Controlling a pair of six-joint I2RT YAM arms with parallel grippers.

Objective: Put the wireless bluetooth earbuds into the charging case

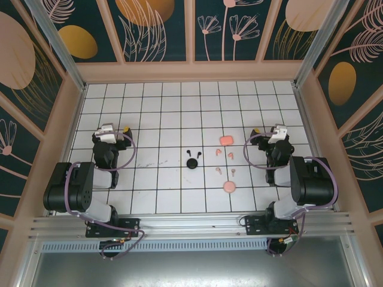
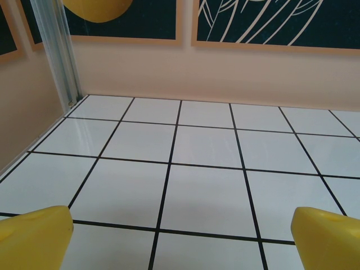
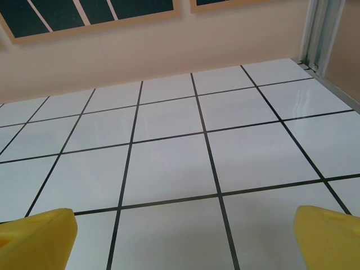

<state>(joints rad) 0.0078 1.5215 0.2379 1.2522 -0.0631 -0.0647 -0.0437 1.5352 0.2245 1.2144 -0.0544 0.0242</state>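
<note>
The left gripper (image 2: 180,228) is standing wide open, its two yellow fingertips (image 2: 35,236) sitting at the bottom corners of the left wrist view with nothing but white tile between them. The right gripper (image 3: 183,228) is doing the same, its yellow fingers (image 3: 329,239) spread far apart and gripping nothing.

Moving outward, the left wrist camera is looking across the black-lined tiled floor (image 2: 202,146) to a pale wall, with an aluminium post (image 2: 56,50) rising in the far left corner. The right wrist camera is looking over the same kind of tiles, with a second post (image 3: 320,28) showing at the far right.

The top camera is giving what the wrist cameras are missing. Both arms are sitting folded near the front edge, one at each side. The wireless bluetooth earbuds are lying loose on the tiles in the middle, well apart from both grippers. Two black earbuds (image 1: 187,152) are resting just behind a round black case (image 1: 192,163). To their right, four pink earbuds (image 1: 218,152) are scattered between one pink case (image 1: 225,140) farther back and a second pink case (image 1: 229,186) nearer the arms. Whether the cases are open is too small to tell. Dark wall panels (image 1: 158,24) with peach flowers and leaves are framing the whole table.
</note>
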